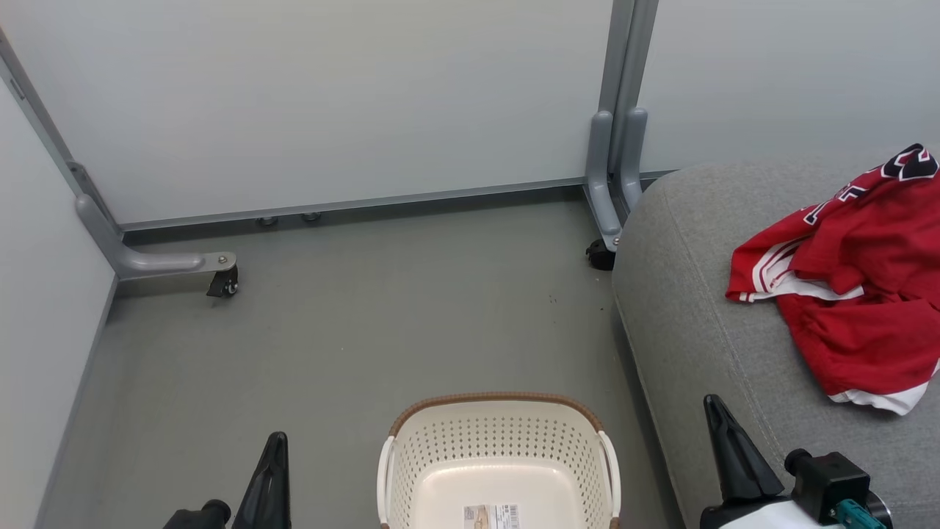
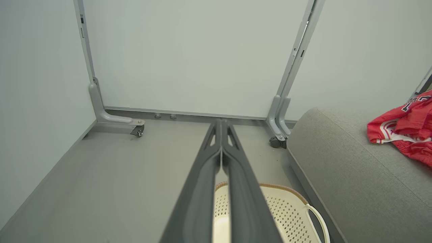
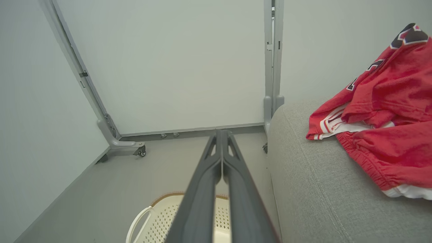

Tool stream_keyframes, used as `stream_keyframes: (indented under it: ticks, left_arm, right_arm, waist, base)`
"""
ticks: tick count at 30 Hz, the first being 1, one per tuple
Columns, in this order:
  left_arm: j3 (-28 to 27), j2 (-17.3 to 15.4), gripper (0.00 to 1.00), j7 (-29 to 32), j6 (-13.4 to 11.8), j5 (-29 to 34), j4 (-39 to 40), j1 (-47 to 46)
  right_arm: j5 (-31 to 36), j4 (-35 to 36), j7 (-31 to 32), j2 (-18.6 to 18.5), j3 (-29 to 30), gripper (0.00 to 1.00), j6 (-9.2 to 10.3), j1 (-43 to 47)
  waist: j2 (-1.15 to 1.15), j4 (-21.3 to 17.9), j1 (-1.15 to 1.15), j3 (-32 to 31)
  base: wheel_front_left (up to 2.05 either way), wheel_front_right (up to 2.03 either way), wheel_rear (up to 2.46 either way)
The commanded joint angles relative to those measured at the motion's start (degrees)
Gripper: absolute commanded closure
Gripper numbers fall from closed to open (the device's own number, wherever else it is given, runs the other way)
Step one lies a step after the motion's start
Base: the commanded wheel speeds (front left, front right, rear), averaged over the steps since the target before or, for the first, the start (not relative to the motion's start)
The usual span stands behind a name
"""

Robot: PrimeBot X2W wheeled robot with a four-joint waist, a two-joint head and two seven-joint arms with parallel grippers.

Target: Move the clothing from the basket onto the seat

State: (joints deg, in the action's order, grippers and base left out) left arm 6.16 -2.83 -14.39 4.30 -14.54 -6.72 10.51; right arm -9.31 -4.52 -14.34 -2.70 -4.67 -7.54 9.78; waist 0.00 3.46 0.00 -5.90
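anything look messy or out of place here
Only the red sports clothing looks untidy: it lies crumpled in a heap on the light-grey fabric sofa seat. The cream perforated plastic basket stands upright on the grey floor; the part of its inside that shows holds just a label sticker. No spill or damage visible.
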Motion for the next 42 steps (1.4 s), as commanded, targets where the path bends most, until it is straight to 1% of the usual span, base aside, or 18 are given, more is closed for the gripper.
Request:
stream_keyframes:
  ticks: [1, 7, 9, 17, 35, 42]
  left_arm:
    - [-0.36, -0.28, 1.0, 0.5, 0.15, -2.87, 0.61, -1.15]
    - [-1.0, -0.6, 1.0, 1.89, 0.42, -9.52, -0.16, -2.59]
    - [-1.32, -0.75, 1.0, 2.59, 0.57, -12.76, -0.57, -3.3]
    - [-2.11, -1.06, 1.0, 4.27, 0.91, -20.54, -1.47, -4.94]
    - [-4.04, -1.47, 1.0, 7.94, 1.56, -36.3, -2.9, -8.15]
    - [-4.76, -1.54, 1.0, 9.19, 1.79, -41.3, -3.33, -9.2]
  right_arm:
    - [-3.19, 0.54, 0.51, -0.37, 0.22, 1.0, 0.0, -1.24]
    - [-10.37, -0.4, 1.81, -0.8, 0.62, 1.0, 0.01, -2.65]
    - [-13.85, -0.82, 2.45, -0.98, 0.84, 1.0, 0.01, -3.32]
    - [-22.19, -1.77, 4.05, -1.33, 1.43, 1.0, 0.02, -4.8]
    - [-39.09, -3.69, 7.65, -1.83, 2.97, 1.0, 0.03, -7.87]
    - [-44.33, -4.3, 8.84, -1.93, 3.52, 1.0, 0.03, -8.83]
  waist:
    - [0.0, -0.05, 0.0, 0.09]
    - [0.0, -0.22, 0.0, 0.38]
    - [0.0, -0.31, 0.0, 0.54]
    - [0.0, -0.53, 0.0, 0.93]
    - [0.0, -1.07, 0.0, 1.87]
    - [0.0, -1.26, 0.0, 2.21]
  base:
    - [0.0, 0.0, 0.0]
    - [0.0, 0.0, 0.0]
    - [0.0, 0.0, 0.0]
    - [0.0, 0.0, 0.0]
    - [0.0, 0.0, 0.0]
    - [0.0, 0.0, 0.0]
